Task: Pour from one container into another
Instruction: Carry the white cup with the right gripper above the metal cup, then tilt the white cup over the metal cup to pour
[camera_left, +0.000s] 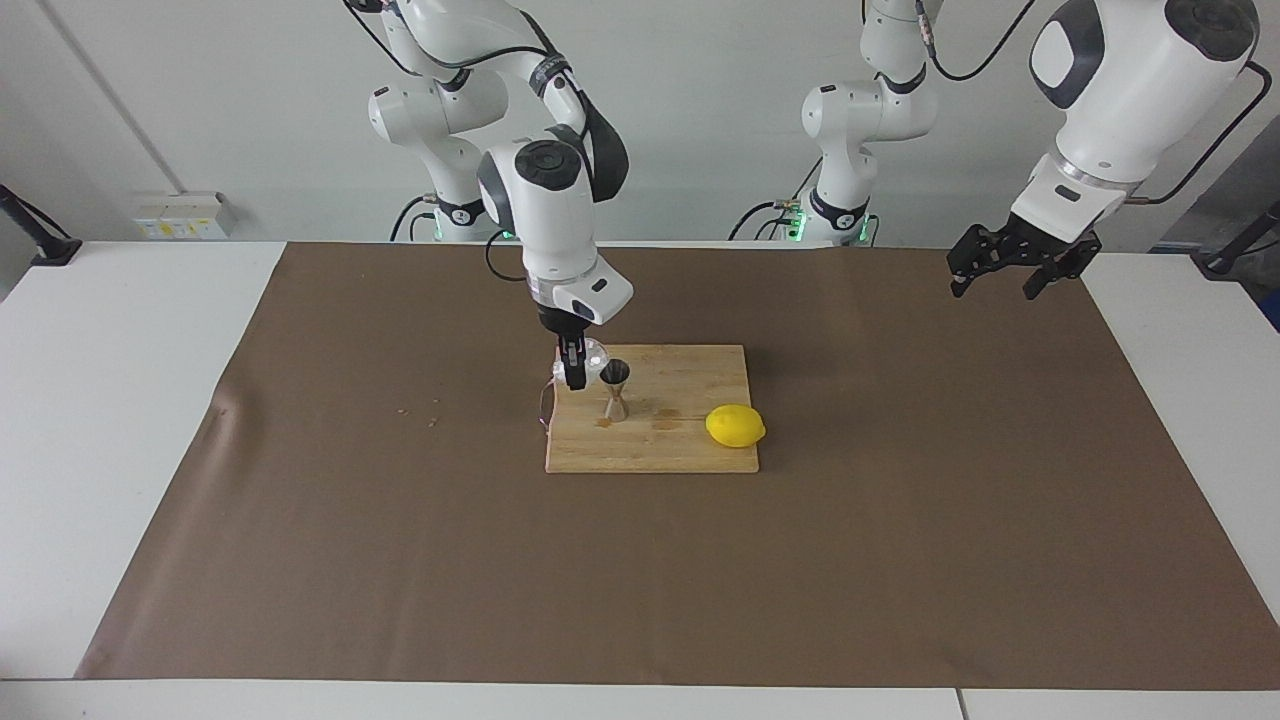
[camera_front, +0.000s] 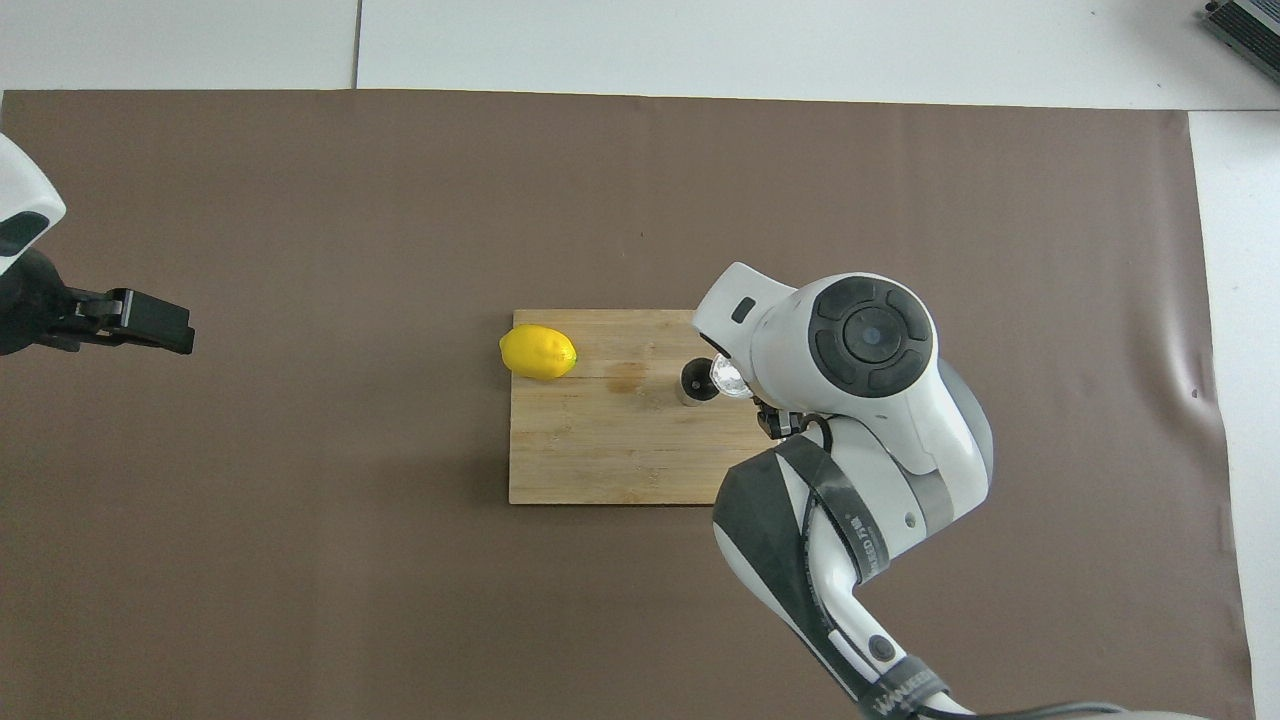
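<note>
My right gripper (camera_left: 576, 366) is shut on the small clear glass cup (camera_left: 593, 352) and holds it over the wooden cutting board (camera_left: 680, 448), right beside the top rim of the steel jigger (camera_left: 614, 390). The jigger stands upright on the board. In the overhead view the cup (camera_front: 726, 377) shows next to the jigger's dark mouth (camera_front: 697, 380), and my right wrist hides most of the gripper. I cannot tell how far the cup is tilted. My left gripper (camera_left: 1010, 278) waits open and empty in the air at the left arm's end of the table.
A yellow lemon (camera_left: 735, 426) lies on the board (camera_front: 600, 460) toward the left arm's end, also in the overhead view (camera_front: 538, 352). A small metal loop (camera_left: 544, 404) hangs at the board's edge by the right arm. Brown paper covers the table.
</note>
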